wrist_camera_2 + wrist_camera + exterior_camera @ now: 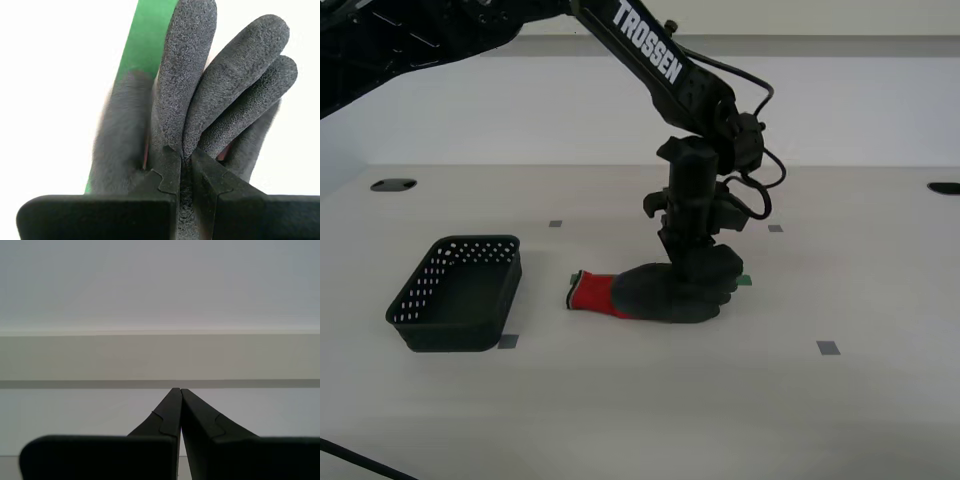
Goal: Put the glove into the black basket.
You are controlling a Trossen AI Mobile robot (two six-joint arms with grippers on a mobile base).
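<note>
The glove (660,290) lies flat on the table near the middle, red cuff toward the exterior view's left, dark fingers to the right. My second gripper (693,268) points straight down onto its palm and is shut on a pinch of the grey rubbery material (186,150); the glove's fingers (235,80) spread beyond the jaws. The black basket (460,292) stands empty to the exterior view's left of the glove, a short gap away. My first gripper (179,391) is shut and empty, facing a pale wall; it does not show in the exterior view.
A green tape strip (145,40) lies under the glove's fingers. Small grey tape squares (828,348) mark the table. Dark round holes (393,185) sit at the table's far corners. A cable (360,462) crosses the near left corner.
</note>
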